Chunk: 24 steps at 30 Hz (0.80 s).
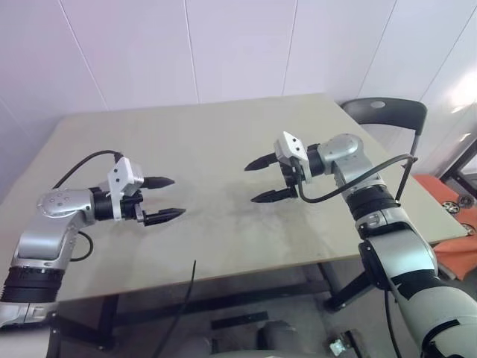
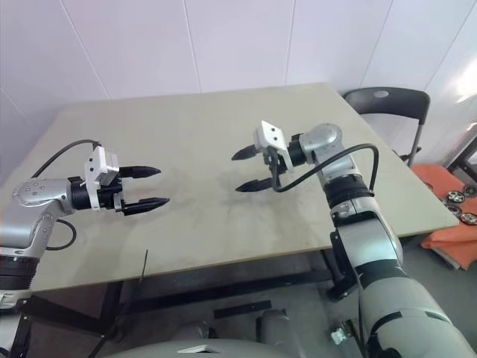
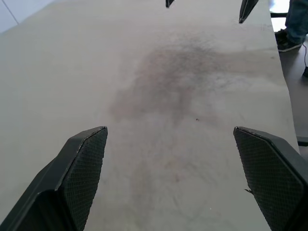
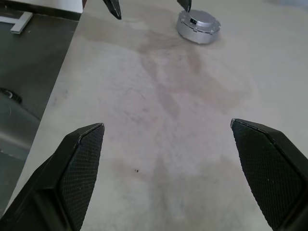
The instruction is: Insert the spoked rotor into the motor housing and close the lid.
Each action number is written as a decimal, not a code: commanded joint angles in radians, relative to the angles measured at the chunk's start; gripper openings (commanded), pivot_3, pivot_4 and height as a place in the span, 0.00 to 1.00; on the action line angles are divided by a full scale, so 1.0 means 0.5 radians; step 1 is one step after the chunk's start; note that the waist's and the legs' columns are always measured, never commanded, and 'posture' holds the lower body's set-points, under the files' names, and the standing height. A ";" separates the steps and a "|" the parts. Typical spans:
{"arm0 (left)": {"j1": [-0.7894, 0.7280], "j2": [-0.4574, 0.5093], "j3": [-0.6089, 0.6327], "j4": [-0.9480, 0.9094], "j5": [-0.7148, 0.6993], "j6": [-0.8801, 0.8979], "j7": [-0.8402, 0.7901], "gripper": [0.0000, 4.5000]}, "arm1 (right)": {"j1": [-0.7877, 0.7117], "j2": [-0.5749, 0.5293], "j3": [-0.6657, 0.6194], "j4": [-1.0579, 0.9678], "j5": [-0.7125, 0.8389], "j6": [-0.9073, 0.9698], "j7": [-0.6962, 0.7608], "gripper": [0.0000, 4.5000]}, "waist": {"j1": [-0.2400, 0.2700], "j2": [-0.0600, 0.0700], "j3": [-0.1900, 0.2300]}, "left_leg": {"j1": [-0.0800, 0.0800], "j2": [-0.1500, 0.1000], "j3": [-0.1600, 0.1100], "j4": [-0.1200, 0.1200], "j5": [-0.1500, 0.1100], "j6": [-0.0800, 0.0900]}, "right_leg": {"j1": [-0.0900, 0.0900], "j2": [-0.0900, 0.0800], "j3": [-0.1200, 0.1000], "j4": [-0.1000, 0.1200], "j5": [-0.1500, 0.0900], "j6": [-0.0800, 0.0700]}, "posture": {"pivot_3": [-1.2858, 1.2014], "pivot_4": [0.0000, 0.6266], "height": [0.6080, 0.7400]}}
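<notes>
The spoked rotor and the lid are out of view; a round silver part, likely the motor housing, lies on the beige table (image 1: 209, 134). My left gripper (image 1: 177, 197) hovers over the table's near left part, open, fingers pointing right, nothing between them. Facing it over the right part, my right gripper (image 1: 250, 183) is open too and holds nothing. In the left wrist view my own black fingers (image 3: 86, 163) spread wide over bare, stained tabletop, with the right gripper's fingertips (image 3: 246, 8) beyond. The right wrist view has the left gripper's fingertips (image 4: 113, 6) across from my spread fingers (image 4: 82, 159).
A dark chair (image 1: 384, 112) stands at the table's far right corner. On the floor to the right lies an orange thing (image 2: 447, 224) with small round dark parts (image 2: 458, 200) on it. A person's leg and shoe (image 3: 291, 26) show past the table edge. A white wall stands behind.
</notes>
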 commanded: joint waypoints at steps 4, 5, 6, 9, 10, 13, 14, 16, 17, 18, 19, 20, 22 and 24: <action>0.040 0.050 0.099 -0.108 -0.037 0.001 0.025 0.99 | -0.076 0.032 0.011 0.045 -0.007 -0.070 0.016 0.99 | 0.000 0.000 0.000 | 0.000 0.000 0.000 0.000 0.000 0.000 | 0.000 0.000 0.000 0.000 0.000 0.000 | 0.52 0.00 1.00; 0.048 0.051 0.105 -0.110 -0.039 0.002 0.026 0.99 | -0.077 0.038 0.012 0.053 -0.010 -0.077 0.012 0.99 | 0.000 0.000 0.000 | 0.000 0.000 0.000 0.000 0.000 0.000 | 0.000 0.000 0.000 0.000 0.000 0.000 | 0.52 0.00 1.00; 0.053 0.050 0.110 -0.110 -0.038 0.000 0.033 0.99 | -0.077 0.044 0.013 0.058 -0.011 -0.081 0.008 0.99 | 0.000 0.000 0.000 | 0.000 0.000 0.000 0.000 0.000 0.000 | 0.000 0.000 0.000 0.000 0.000 0.000 | 0.52 0.00 1.00; 0.058 0.014 0.122 -0.097 -0.030 -0.019 0.086 0.99 | -0.076 0.063 0.011 0.077 -0.013 -0.101 -0.020 0.99 | 0.000 0.000 0.000 | 0.000 0.000 0.000 0.000 0.000 0.000 | 0.000 0.000 0.000 0.000 0.000 0.000 | 0.52 0.00 1.00; 0.053 -0.007 0.123 -0.085 -0.018 -0.035 0.122 0.99 | -0.077 0.072 0.003 0.087 -0.010 -0.104 -0.044 0.99 | 0.000 0.000 0.000 | 0.000 0.000 0.000 0.000 0.000 0.000 | 0.000 0.000 0.000 0.000 0.000 0.000 | 0.52 0.00 1.00; 0.041 -0.105 0.137 -0.027 0.036 -0.121 0.271 0.99 | -0.081 0.102 -0.030 0.121 -0.010 -0.135 -0.173 0.99 | 0.001 0.000 0.000 | 0.000 0.000 0.000 0.000 0.000 0.000 | 0.000 0.000 0.000 0.000 0.000 0.000 | 0.52 0.00 1.00; 0.029 -0.159 0.149 -0.012 0.039 -0.143 0.341 0.99 | -0.085 0.119 -0.053 0.138 0.001 -0.135 -0.235 0.99 | 0.001 0.000 0.000 | 0.000 0.000 0.000 0.000 0.000 0.000 | 0.000 0.000 0.000 0.000 0.000 0.000 | 0.52 0.00 1.00; 0.011 -0.269 0.170 -0.016 0.023 -0.155 0.466 0.99 | -0.084 0.164 -0.111 0.148 0.039 -0.138 -0.367 0.99 | 0.003 0.000 0.000 | 0.001 0.000 0.000 0.000 0.000 0.000 | 0.000 -0.001 0.000 0.001 0.000 0.000 | 0.52 0.00 1.00; 0.011 -0.320 0.175 -0.034 0.023 -0.164 0.525 0.99 | -0.082 0.199 -0.149 0.147 0.061 -0.137 -0.455 0.99 | 0.003 0.000 0.000 | 0.000 0.000 0.000 0.000 0.000 0.000 | 0.000 -0.001 0.000 0.001 0.000 0.000 | 0.52 0.00 1.00; 0.013 -0.371 0.181 -0.056 0.033 -0.174 0.592 0.99 | -0.076 0.235 -0.188 0.139 0.083 -0.132 -0.541 0.99 | 0.003 0.000 0.000 | 0.000 0.000 0.000 0.000 0.000 0.000 | 0.000 -0.001 0.000 0.001 0.000 0.000 | 0.52 0.00 1.00; 0.015 -0.427 0.194 -0.074 0.025 -0.166 0.664 0.99 | -0.069 0.275 -0.234 0.131 0.106 -0.137 -0.643 0.99 | 0.001 0.000 0.000 | 0.000 0.000 0.000 0.000 0.000 0.000 | 0.000 -0.001 0.000 0.001 0.000 0.000 | 0.52 0.00 1.00; 0.018 -0.498 0.216 -0.096 0.000 -0.171 0.738 0.99 | -0.059 0.325 -0.289 0.116 0.136 -0.127 -0.768 0.99 | -0.001 0.000 0.000 | 0.000 0.000 0.000 0.000 0.000 -0.001 | -0.001 -0.001 0.000 0.001 0.000 0.000 | 0.52 0.00 1.00; 0.005 -0.651 0.269 -0.133 -0.034 -0.161 0.940 0.99 | -0.030 0.425 -0.382 0.073 0.187 -0.106 -1.000 0.99 | 0.000 -0.001 -0.001 | -0.001 0.000 0.000 -0.001 0.000 -0.001 | -0.001 -0.001 0.001 0.001 0.000 0.000 | 0.52 0.00 1.00; -0.011 -0.773 0.298 -0.181 -0.049 -0.166 1.094 0.99 | 0.012 0.509 -0.423 0.012 0.205 -0.095 -1.170 0.99 | 0.003 -0.001 -0.001 | -0.001 0.000 -0.001 -0.001 0.000 -0.001 | -0.001 -0.001 0.001 0.001 0.001 0.000 | 0.52 0.00 1.00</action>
